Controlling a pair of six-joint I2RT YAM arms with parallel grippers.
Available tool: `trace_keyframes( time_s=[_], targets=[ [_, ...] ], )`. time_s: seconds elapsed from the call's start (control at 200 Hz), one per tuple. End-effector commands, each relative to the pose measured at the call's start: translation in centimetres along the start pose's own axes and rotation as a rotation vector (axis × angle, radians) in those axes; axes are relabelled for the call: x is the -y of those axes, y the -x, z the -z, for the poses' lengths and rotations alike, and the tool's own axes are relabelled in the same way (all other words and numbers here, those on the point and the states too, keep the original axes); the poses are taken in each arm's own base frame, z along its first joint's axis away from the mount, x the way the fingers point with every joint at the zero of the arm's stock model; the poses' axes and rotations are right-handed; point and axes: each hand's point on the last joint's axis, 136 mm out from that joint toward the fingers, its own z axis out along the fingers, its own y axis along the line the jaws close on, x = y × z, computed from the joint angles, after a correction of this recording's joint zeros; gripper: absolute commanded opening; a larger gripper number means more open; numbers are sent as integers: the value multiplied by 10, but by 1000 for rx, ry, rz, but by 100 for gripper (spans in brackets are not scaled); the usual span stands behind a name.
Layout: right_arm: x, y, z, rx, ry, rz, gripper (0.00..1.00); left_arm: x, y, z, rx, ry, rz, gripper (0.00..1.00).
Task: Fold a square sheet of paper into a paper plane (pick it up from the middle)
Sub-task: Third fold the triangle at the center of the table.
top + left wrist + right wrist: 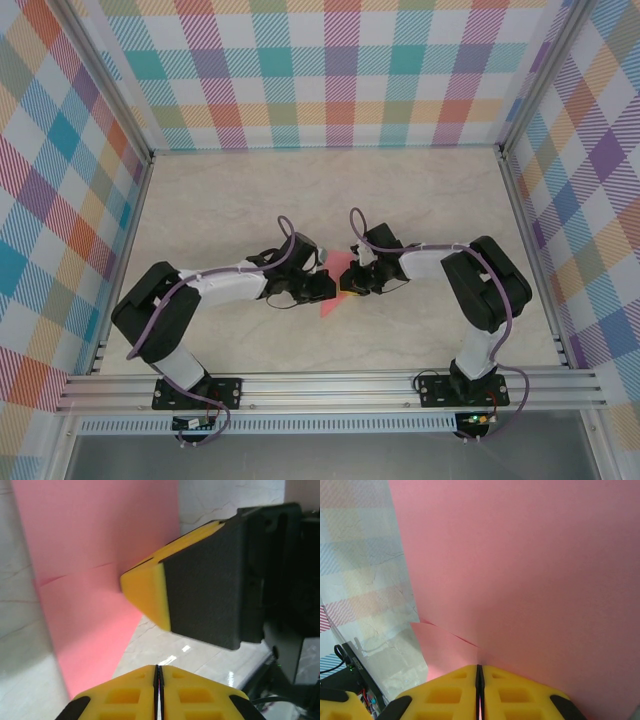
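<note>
- The left fingers (166, 692) are pressing flat against each other, closed, with just a hairline seam showing between the 2 yellow pads. A pink edge is running down just beside them, and I cannot tell whether any of it is caught in that seam.
- The right fingers (487, 686) are closed too, and they are pinching the sheet of paper (530, 570), which is rising straight out of their seam.
- In the left wrist view, the yellow tip of the right fingers is down on the sheet, in from its edge, right where a faint crease is crossing the paper.
- In the right wrist view, a second pink layer is peeking out under the sheet's lower left edge.
- From above, the 2 sets of fingers are meeting almost tip to tip, with the salmon-pink sheet lying between and under them and 1 corner pointing toward the near edge.
- The pale marble-patterned bench (300, 200) is carrying it all; whether the sheet is touching it, I cannot tell.
- Plaid walls (330, 70) are enclosing the bench on 3 sides, and an aluminium rail (330, 385) is holding both arm bases.
</note>
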Motion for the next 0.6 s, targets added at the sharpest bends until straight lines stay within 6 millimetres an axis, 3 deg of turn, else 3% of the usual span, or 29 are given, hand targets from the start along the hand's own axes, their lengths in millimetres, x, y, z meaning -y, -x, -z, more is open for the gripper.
trace_keyframes(
  time_s=[0.0,0.33,0.595],
  targets=[
    [27,-5,-8,-8,-102,-41,11,7,-1,-12,-54,-92,63,11],
    [32,-8,-8,-16,-123,-52,12,-39,-23,-22,-108,45,139,12],
    [36,-8,-7,-12,-147,-59,12,-62,-48,-19,-161,95,167,12]
  ],
)
